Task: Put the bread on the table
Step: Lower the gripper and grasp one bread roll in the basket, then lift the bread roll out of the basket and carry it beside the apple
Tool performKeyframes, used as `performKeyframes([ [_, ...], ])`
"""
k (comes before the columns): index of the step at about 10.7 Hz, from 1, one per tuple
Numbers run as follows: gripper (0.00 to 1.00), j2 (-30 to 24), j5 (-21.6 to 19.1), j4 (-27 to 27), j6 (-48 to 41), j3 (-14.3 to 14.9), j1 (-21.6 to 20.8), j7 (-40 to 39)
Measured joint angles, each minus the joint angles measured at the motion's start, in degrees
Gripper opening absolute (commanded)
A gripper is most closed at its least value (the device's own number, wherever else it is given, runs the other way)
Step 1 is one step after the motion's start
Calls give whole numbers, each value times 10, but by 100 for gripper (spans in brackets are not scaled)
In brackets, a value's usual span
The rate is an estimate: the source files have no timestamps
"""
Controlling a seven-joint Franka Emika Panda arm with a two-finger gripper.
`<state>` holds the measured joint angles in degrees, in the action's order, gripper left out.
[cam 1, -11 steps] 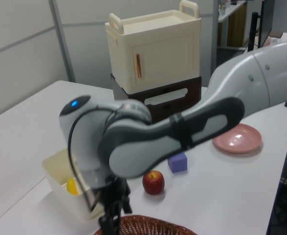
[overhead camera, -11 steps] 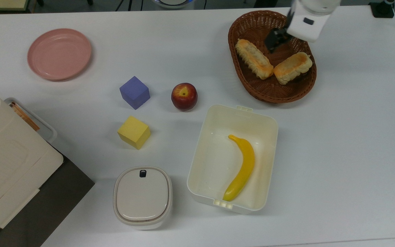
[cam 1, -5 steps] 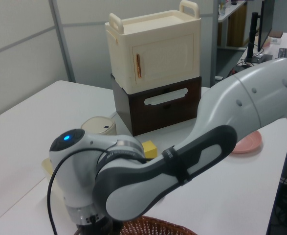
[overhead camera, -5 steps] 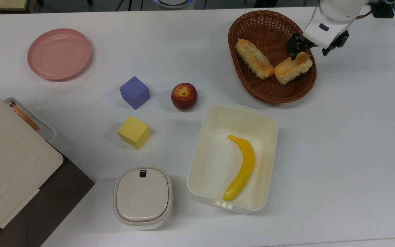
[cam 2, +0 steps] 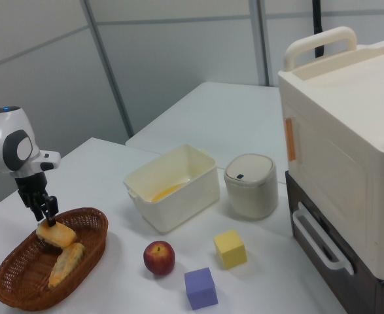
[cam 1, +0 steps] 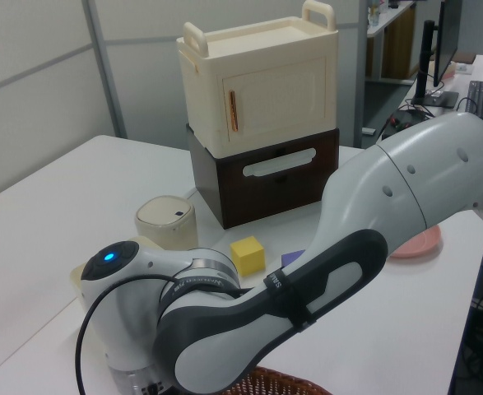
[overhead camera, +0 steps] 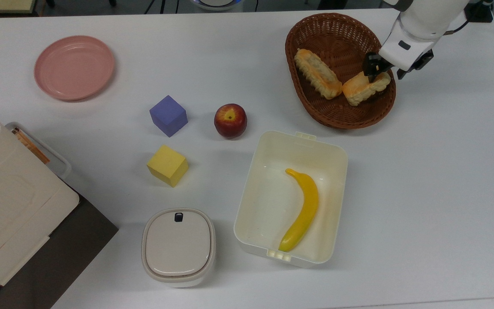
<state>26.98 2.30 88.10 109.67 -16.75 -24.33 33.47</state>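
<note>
While the bread point(overhead camera: 365, 88) is lying in the brown wicker basket point(overhead camera: 332, 113), the robot's gripper point(overhead camera: 379, 73) is pressing down onto the roll's far end, the one nearest the basket's rim on the top view's right. Its dark fingers are straddling that end and touching the crust, but whether they are already clamped on it cannot be told. In the right view the gripper point(cam 2: 46, 210) is standing straight over the roll point(cam 2: 55, 233), pointing down.

The roll's long axis is running diagonally in the top view, from lower left up to upper right, so most of its length is stretching away from the gripper toward the basket's middle (a grip this far off centre could let the free end sag on a lift, by this judgement). A second, longer and paler roll point(overhead camera: 317, 73) is lying just beside it, their near ends almost touching, so any drag sideways risks nudging it.

The white table point(overhead camera: 435, 180) is lying open just past the rim on the top view's right, the nearest bare spot for setting the bread down.
</note>
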Motion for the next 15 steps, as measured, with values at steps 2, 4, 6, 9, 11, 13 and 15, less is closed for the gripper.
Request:
performKeyframes([
  [2, 0, 0, 2, 0, 0, 1, 1, 0],
  [4, 0, -4, 2, -1, -6, 3, 3, 0],
  [6, 0, -22, 3, -7, -37, 5, 13, 0],
  [9, 0, -80, 4, -21, -107, 7, 62, -21],
  [11, 0, -117, 4, -35, -162, 9, 114, -74],
  [13, 0, -149, 4, -41, -199, 11, 178, -145],
  [15, 0, -166, 5, -41, -223, 13, 241, -214],
])
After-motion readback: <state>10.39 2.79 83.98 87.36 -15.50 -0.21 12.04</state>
